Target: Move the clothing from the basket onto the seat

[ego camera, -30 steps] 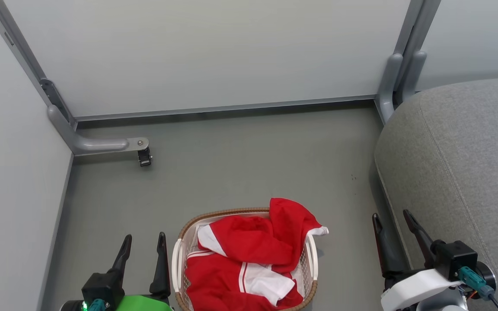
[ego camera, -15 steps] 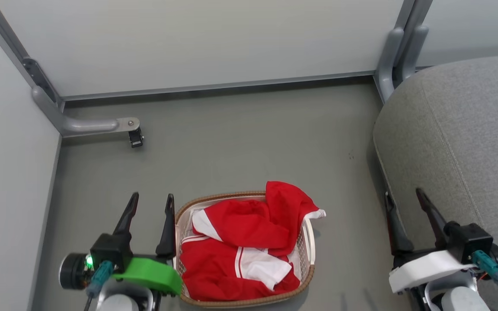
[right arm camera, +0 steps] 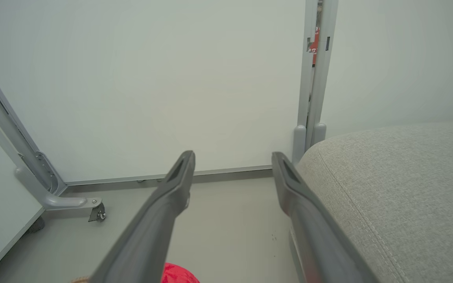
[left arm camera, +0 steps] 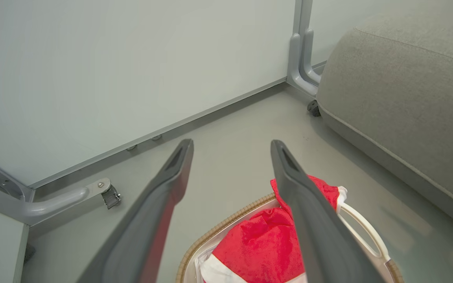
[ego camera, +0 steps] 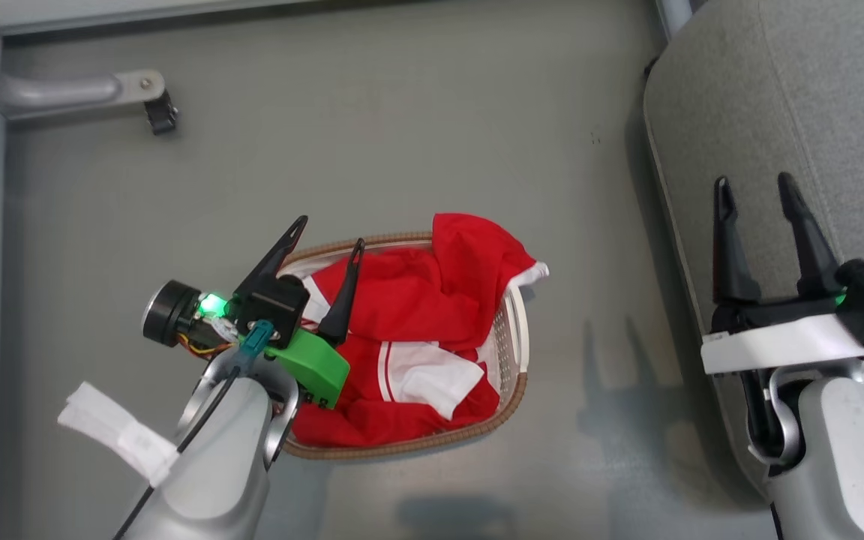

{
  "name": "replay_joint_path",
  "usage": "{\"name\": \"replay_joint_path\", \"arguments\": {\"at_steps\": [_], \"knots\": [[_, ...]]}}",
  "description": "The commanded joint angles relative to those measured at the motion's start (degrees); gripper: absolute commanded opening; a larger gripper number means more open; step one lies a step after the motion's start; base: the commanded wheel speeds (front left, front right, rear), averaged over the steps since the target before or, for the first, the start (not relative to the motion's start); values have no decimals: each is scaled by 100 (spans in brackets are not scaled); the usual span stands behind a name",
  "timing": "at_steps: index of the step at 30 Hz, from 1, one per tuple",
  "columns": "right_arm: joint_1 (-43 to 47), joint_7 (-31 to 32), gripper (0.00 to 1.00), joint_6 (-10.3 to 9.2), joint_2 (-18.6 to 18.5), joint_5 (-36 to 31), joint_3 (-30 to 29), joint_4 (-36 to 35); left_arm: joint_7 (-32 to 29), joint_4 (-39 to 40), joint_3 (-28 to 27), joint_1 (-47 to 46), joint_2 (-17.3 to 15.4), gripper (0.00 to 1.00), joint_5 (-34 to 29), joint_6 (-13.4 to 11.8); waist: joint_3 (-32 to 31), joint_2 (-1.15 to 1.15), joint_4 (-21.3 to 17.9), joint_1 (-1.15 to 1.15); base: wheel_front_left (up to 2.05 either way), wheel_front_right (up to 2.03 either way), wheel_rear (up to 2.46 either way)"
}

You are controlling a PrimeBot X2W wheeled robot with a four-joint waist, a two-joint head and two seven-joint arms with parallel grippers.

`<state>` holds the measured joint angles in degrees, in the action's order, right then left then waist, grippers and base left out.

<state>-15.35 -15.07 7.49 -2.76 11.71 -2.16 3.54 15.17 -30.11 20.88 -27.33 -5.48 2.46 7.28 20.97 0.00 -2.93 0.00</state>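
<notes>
Filling the basket (ego camera: 402,448), crumpled red clothing (ego camera: 417,300) shows white panels.

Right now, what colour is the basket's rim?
Brown, woven; the basket rim shows best in the head view.

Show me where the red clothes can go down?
The seat is bare. So is the floor between the basket and seat, and beyond the basket toward the caster. The basket is crowded: clothing fills it, with the left gripper over its rim.

From our head we looked steeply down at the basket (ego camera: 507,337); both wrists looked low toward the wall (left arm camera: 132,59), sharing the seat (right arm camera: 387,188).
</notes>
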Motion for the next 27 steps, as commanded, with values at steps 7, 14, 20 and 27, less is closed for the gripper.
{"name": "replay_joint_path", "arguments": {"at_steps": [7, 14, 20, 27], "knots": [[-645, -15, 100, -1, -17, 333, -220, -212, -3, -927, 1029, -1057, -312, 100, -61, 22, 2049, 0, -998, 0, 0, 0, 0], [-1042, -15, 100, -1, -15, 598, -259, -290, -2, -1728, 2190, -1699, -545, 100, -18, 22, 2669, 0, -1318, 0, 0, 0, 0], [-1176, -15, 100, -1, -16, 833, -79, -321, -2, -2397, 2808, -2252, -632, 100, 97, 16, 2951, 0, -1511, 0, 0, 0, 0], [-1177, -15, 100, -1, -17, 985, 2, -313, -6, -2998, 2989, -2865, -642, 100, 35, -29, 3114, 0, -1627, 0, 0, 0, 0]]}}
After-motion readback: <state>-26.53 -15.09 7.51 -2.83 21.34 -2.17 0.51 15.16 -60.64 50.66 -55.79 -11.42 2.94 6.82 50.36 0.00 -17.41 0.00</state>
